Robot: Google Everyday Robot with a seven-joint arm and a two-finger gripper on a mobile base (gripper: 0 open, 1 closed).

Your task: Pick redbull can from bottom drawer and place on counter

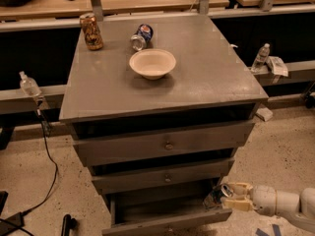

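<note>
The robot's cream-coloured two-finger hand [230,196], low on the right beside the lowest grey wooden drawer [162,208], has blunt, boxy plastic fingers [239,187]. Behind it runs a smooth, rounded white forearm [268,203], ringed by a thin dark seam and swelling into a pale grey joint.

Three cans on show: one gold-brown can [91,32] upper left, one short blue can [141,36] on its side next to it, and one slim blue-and-silver redbull can [219,195] lower right, clasped by the lone pale two-finger gripper [230,196]. Three grey wooden drawers: top drawer [165,144], middle drawer [165,178], bottom drawer [170,221]. One cream round bowl [152,63], and two clear plastic bottles, left bottle [30,86] and right bottle [261,57].
</note>
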